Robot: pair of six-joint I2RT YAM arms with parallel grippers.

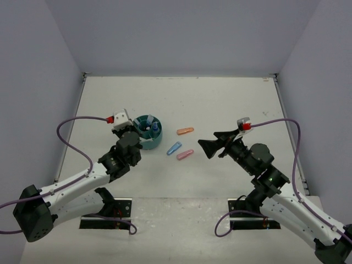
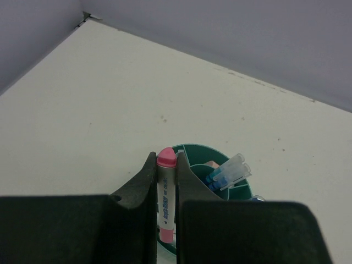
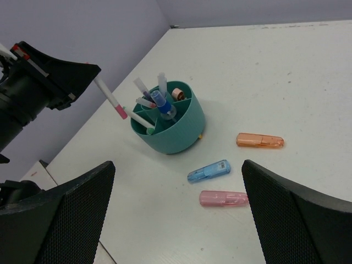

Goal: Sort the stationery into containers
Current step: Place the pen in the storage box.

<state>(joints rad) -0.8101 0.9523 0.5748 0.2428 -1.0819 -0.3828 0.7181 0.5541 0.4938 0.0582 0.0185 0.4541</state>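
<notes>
The left gripper (image 2: pixel 165 165) is closed tight on a white pen with pink ends (image 2: pixel 165 192). It holds the pen just above the near rim of the teal organizer (image 2: pixel 190 149), which sits left of centre in the top view. In the right wrist view the pen slants down with its lower pink tip close to the organizer's left rim. I cannot tell whether the tip is over a compartment.

To drop it well, I judge the tip should come over an outer compartment with room, away from the pens already standing inside. The pen should also be nearer upright before the fingers part, or it may topple over the rim.

The right gripper (image 1: pixel 210 141) is spread wide and holds nothing. It hangs right of centre, near the orange marker (image 1: pixel 185 131), blue marker (image 1: pixel 174 148) and pink marker (image 1: pixel 185 154) lying on the table (image 1: pixel 231 99).
</notes>
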